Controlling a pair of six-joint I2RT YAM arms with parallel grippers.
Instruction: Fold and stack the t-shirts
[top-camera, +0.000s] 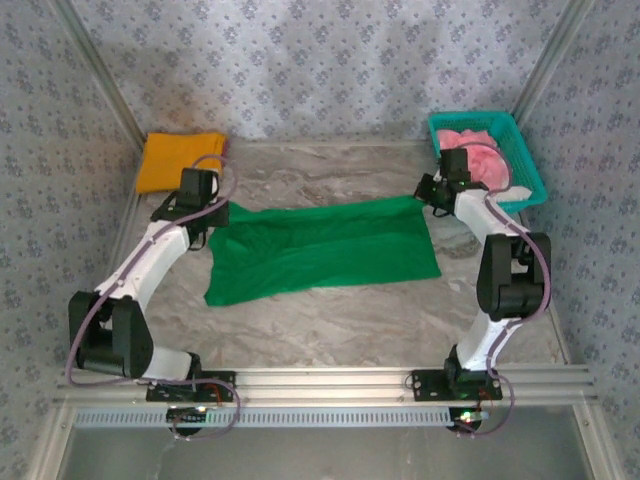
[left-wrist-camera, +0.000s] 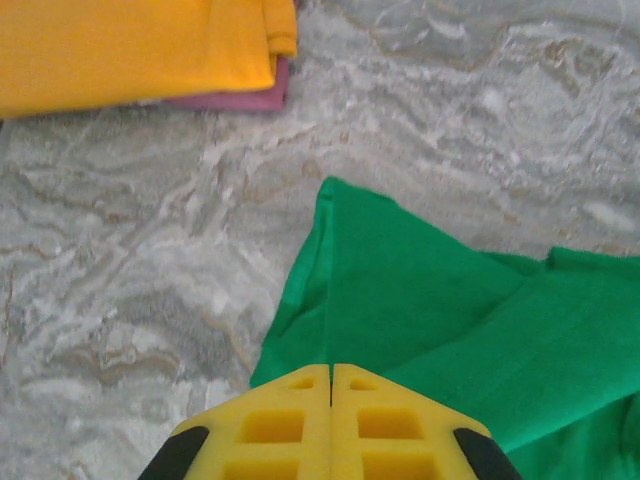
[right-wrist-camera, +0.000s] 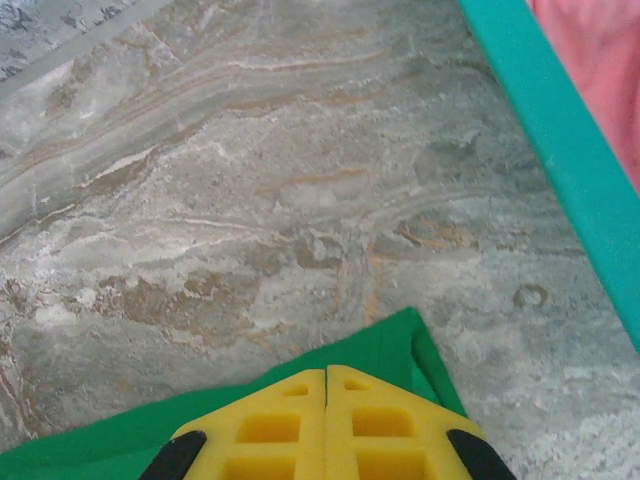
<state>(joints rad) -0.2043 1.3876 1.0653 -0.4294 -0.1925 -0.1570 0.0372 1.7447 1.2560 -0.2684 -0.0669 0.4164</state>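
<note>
A green t-shirt (top-camera: 320, 250) is held up by its far corners over the table (top-camera: 330, 320), with the left gripper (top-camera: 215, 215) sitting at its far left corner and the right gripper (top-camera: 432, 197) at its far right corner. Beyond its left end a folded orange-yellow t-shirt (top-camera: 180, 160) is resting, and beyond its right end a teal basket (top-camera: 520, 165) is holding a pink t-shirt (top-camera: 480, 150).

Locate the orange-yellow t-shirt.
In the top view the orange-yellow t-shirt lies folded in the far-left corner of the table, just beyond the left gripper; the left wrist view shows a pink cloth under it.
</note>
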